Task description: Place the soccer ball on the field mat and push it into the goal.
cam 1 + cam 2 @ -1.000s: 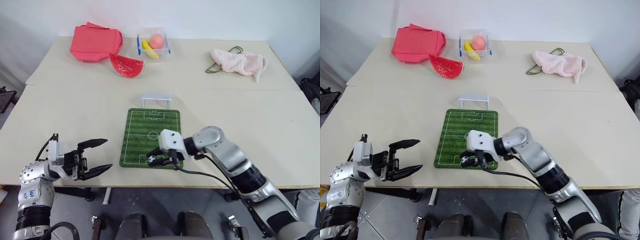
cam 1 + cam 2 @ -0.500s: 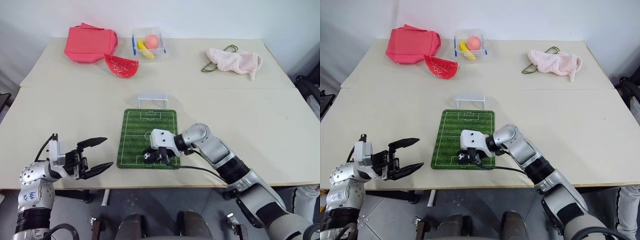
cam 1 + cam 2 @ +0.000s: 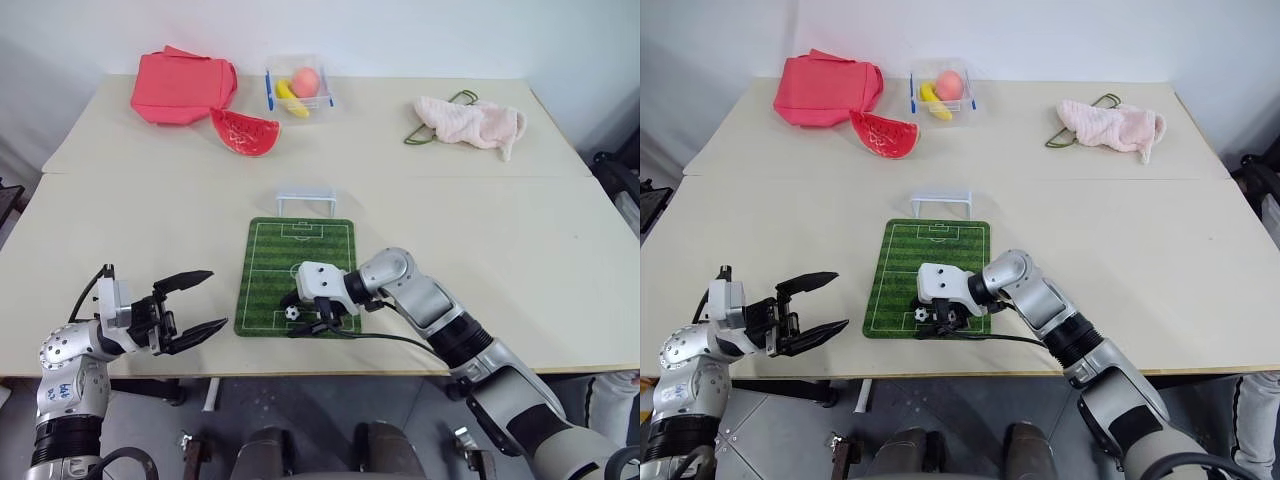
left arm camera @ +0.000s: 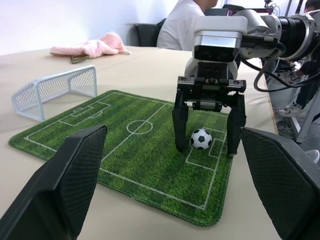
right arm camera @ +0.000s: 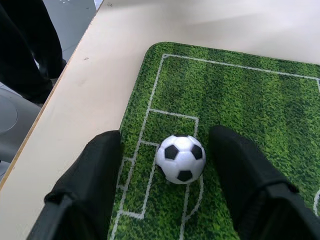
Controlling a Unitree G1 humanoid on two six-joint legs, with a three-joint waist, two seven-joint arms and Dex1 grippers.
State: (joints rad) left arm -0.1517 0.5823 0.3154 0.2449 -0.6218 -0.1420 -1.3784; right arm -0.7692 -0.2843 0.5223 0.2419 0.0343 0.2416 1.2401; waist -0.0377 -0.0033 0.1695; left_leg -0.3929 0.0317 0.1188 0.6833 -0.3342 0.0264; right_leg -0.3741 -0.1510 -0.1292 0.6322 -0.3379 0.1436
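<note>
In the lower centre of the left eye view, the right gripper (image 3: 305,313) reaches down to the near end of the field mat (image 3: 322,257), its two black fingers parted with their tips at the turf on either side of the soccer ball (image 3: 291,313). The left wrist view shows the ball (image 4: 201,138) resting on the mat near the penalty-box lines, closer to one finger (image 4: 180,119) than to the other, with a sliver of green showing between ball and finger on both sides, so nothing grips it. The right wrist view agrees: the ball (image 5: 180,158) sits free on the grass between the two fingertips (image 5: 100,170), untouched by either. The white-framed goal (image 3: 306,198) stands on the table just past the far edge of the mat, above it in the frame, its mouth facing the pitch. At the lower left of the frame the left gripper (image 3: 190,308) hovers above the table's near edge, left of the mat, fingers spread wide and holding nothing. Toward the top of the frame lie a red watermelon-slice toy (image 3: 246,130) and a pink towel (image 3: 470,121).
</note>
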